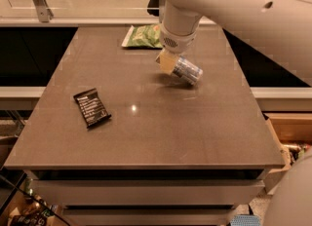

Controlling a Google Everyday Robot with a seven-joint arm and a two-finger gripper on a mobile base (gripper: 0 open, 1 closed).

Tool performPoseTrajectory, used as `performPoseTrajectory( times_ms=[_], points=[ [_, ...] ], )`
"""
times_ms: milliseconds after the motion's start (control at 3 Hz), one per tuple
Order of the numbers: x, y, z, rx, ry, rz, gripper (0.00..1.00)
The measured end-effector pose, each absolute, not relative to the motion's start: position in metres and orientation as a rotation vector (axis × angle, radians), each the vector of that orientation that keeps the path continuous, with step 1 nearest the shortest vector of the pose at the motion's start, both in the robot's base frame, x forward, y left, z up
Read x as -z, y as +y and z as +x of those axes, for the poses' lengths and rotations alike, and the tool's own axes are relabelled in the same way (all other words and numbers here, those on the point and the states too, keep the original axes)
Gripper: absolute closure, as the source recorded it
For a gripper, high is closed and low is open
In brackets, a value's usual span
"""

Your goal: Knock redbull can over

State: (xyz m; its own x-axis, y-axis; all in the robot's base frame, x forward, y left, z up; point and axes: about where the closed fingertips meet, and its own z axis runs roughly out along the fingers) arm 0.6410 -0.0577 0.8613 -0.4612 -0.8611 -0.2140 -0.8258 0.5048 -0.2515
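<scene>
Saw the tool low over the back half of the bench, right against the redbull can. It was closed. Found the can tipped far over, leaning down to the right. Saw a green bag behind, a black wrapper well apart on the left.
</scene>
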Motion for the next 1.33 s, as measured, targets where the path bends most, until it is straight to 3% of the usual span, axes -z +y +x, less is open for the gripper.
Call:
performPoseTrajectory(
  times_ms=[1000, 1333],
  points=[
    [-0.833, -0.056, 0.642, 0.371, 2.505, -1.555, 1.0],
    [-0.833, -0.056, 0.642, 0.371, 2.505, -1.553, 0.82]
  ],
)
